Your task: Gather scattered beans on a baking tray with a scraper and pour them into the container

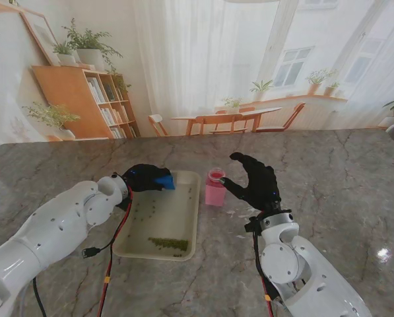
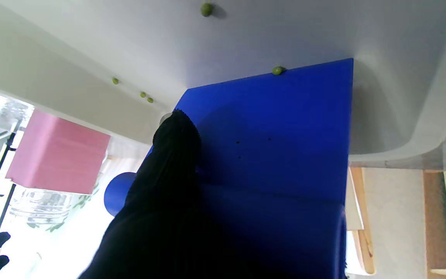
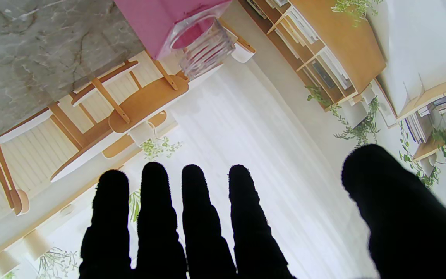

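One bean at the scraper edge, left wrist only; left hand fingers clamped on scraper; right hand fingers apart, seemingly beside container.

Bright room backdrop behind our grey marble table.
We see an orange wooden bookshelf upper left and white sheer curtains centre.

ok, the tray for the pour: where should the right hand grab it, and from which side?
Judging by the stand view: the tray long rim on the right, from the right hand's side. It lies flat, raised lip exposed there; the left hand with the scraper occupies the far-left corner.
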Controlling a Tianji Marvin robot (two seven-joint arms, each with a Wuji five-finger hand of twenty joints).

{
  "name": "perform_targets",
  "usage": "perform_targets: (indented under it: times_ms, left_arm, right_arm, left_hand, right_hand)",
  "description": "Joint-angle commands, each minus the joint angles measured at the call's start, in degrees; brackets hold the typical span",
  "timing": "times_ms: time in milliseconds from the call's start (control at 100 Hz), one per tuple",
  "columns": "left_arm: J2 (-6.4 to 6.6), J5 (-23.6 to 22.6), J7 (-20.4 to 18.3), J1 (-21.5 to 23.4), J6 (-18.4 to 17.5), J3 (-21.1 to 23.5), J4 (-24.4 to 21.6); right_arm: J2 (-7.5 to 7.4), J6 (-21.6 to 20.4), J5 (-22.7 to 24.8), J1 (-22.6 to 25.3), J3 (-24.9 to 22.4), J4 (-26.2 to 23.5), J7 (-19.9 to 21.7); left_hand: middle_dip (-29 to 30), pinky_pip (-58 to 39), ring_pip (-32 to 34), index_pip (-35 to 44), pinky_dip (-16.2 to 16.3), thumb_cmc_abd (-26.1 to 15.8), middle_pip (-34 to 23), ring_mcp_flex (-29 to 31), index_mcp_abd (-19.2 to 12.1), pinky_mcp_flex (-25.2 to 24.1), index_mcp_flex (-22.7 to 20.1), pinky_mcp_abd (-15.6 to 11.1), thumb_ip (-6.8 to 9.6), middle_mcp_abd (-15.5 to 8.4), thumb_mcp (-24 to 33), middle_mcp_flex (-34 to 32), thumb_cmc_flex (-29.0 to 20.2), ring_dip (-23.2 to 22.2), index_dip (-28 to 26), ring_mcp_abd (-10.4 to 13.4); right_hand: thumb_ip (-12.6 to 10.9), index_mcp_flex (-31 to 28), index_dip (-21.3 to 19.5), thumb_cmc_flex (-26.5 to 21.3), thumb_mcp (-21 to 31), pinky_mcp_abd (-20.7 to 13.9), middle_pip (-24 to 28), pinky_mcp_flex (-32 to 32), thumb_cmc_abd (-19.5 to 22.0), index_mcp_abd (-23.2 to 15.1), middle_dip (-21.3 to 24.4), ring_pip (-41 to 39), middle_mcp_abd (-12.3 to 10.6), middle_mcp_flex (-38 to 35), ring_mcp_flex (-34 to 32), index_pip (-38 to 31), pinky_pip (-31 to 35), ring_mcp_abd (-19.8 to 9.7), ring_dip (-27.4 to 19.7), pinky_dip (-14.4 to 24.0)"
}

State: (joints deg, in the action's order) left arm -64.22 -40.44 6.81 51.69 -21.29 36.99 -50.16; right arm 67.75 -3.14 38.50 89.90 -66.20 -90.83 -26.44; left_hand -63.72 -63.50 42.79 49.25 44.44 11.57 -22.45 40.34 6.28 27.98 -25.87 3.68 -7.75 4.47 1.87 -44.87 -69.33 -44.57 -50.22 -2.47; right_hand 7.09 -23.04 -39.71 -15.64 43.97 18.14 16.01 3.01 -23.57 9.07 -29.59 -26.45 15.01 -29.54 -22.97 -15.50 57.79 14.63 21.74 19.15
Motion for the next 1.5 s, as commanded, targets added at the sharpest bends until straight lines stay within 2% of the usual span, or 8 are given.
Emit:
perform_targets:
  times_ms: [0, 290, 690, 1000, 1270, 1490]
  left_arm:
    - [0.34, -0.46, -1.20, 2.32, 0.27, -0.49, 0.50]
    - [2.64, -4.02, -5.54, 8.79, 1.80, 5.89, -7.88]
    - [4.41, -8.16, -9.52, 17.60, 3.49, 13.26, -17.11]
    - [5.02, -10.03, -11.67, 23.35, 4.88, 17.93, -22.54]
    - [5.05, -10.32, -12.62, 27.65, 6.87, 20.08, -26.85]
    - [5.50, -11.32, -15.96, 32.48, 8.12, 23.36, -32.63]
  right_arm:
    - [0.02, -0.31, -0.07, 0.26, -0.07, -0.03, 0.51]
    - [0.12, -0.46, -0.20, 0.56, -0.36, -0.08, 0.01]
    - [0.23, -0.84, -0.31, 0.73, -0.52, -0.03, -0.60]
    - [0.28, -0.97, -0.33, 0.83, -0.50, -0.06, -0.89]
    - [0.35, -1.01, -0.37, 0.96, -0.53, -0.15, -1.22]
    - [0.42, -1.16, -0.55, 1.00, -0.52, -0.08, -1.43]
  left_hand:
    - [-0.12, -2.14, 2.27, 0.60, 0.23, -1.84, -0.75, 2.91, -0.92, 1.77, -1.15, -2.19, 2.88, -0.75, 2.85, -2.37, -4.64, -0.04, 0.18, 2.55]
    - [-0.31, -2.13, 2.04, 0.19, 0.38, -1.54, -0.47, 3.22, -0.99, 1.87, -1.82, -1.99, 2.81, -0.85, 2.89, -2.89, -4.64, -0.24, -0.11, 2.41]
    - [-0.69, -2.04, 1.77, -0.36, 0.62, -1.31, -0.08, 3.52, -1.39, 1.76, -2.41, -1.75, 2.75, -0.88, 2.81, -3.41, -4.64, -0.42, -0.69, 2.36]
    - [-1.08, -2.12, 1.84, -0.88, 1.01, -1.15, 0.22, 3.67, -1.35, 1.55, -2.74, -1.60, 2.77, -0.82, 2.90, -3.66, -4.64, -0.71, -1.28, 2.27]
    - [-1.26, -2.28, 1.94, -1.22, 1.31, -0.78, 0.34, 3.96, -1.38, 1.71, -3.30, -1.54, 2.77, -0.65, 2.96, -4.15, -4.64, -0.89, -1.59, 2.09]
    - [-1.36, -2.65, 2.09, -1.51, 1.75, -0.11, 0.48, 4.24, -1.41, 1.68, -4.10, -0.89, 2.76, -0.56, 3.36, -4.73, -4.64, -1.10, -1.70, 1.57]
  right_hand:
    - [-1.99, -0.47, 1.07, 0.05, -0.96, 0.36, -0.81, 0.15, 1.36, -1.34, 0.17, 0.69, -0.94, -0.28, -0.79, -0.39, -0.59, -0.75, 1.06, 0.89]
    - [-1.99, -0.53, 1.07, 0.03, -0.99, 0.36, -0.81, 0.15, 1.35, -1.40, 0.17, 0.69, -0.96, -0.29, -0.81, -0.41, -0.59, -0.73, 1.06, 0.89]
    - [-2.00, -0.44, 1.10, 0.01, -0.97, 0.36, -0.82, 0.15, 1.35, -1.40, 0.16, 0.67, -1.01, -0.30, -0.88, -0.36, -0.59, -0.81, 1.08, 0.89]
    - [-2.00, -0.51, 1.09, 0.04, -0.97, 0.36, -0.80, 0.15, 1.37, -1.35, 0.16, 0.72, -0.96, -0.35, -0.83, -0.41, -0.59, -0.71, 1.07, 0.89]
    - [-2.00, -0.43, 1.10, 0.02, -0.93, 0.36, -0.81, 0.15, 1.33, -1.48, 0.16, 0.71, -0.98, -0.35, -0.88, -0.38, -0.59, -0.75, 1.08, 0.89]
    - [-2.00, -0.51, 1.08, 0.00, -0.93, 0.36, -0.79, 0.15, 1.34, -1.45, 0.16, 0.71, -1.04, -0.38, -0.92, -0.42, -0.59, -0.71, 1.09, 0.89]
